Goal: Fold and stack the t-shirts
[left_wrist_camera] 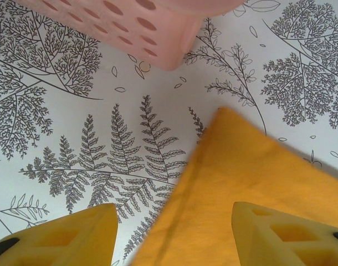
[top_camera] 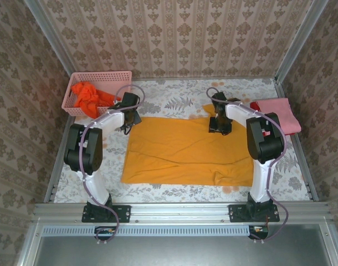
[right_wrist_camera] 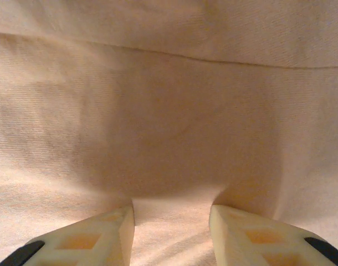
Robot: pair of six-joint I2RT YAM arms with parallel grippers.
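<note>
now left gripper [left_wrist_camera: 173, 217] and right gripper [right_wrist_camera: 172, 213] hang spread-fingered over one yellow tee [top_camera: 185, 152].

T-shirts: one golden-yellow t-shirt [top_camera: 188, 149], one pink t-shirt [top_camera: 280, 115], one red t-shirt [top_camera: 255, 105] seen as a sliver at the pink one's edge, and one orange-red heap [top_camera: 88, 97] whose number of garments cannot be told, so three pieces can be counted singly plus the heap. Containers and surfaces: one pink lattice basket [top_camera: 102, 77], one leaf-printed worktop [top_camera: 174, 100]. Machinery: two arms, bearing one left pincer [top_camera: 127, 117] and one right pincer [top_camera: 219, 126], two pincers in all, with two fingers [left_wrist_camera: 75, 235] apiece, four fingers in total.
</note>
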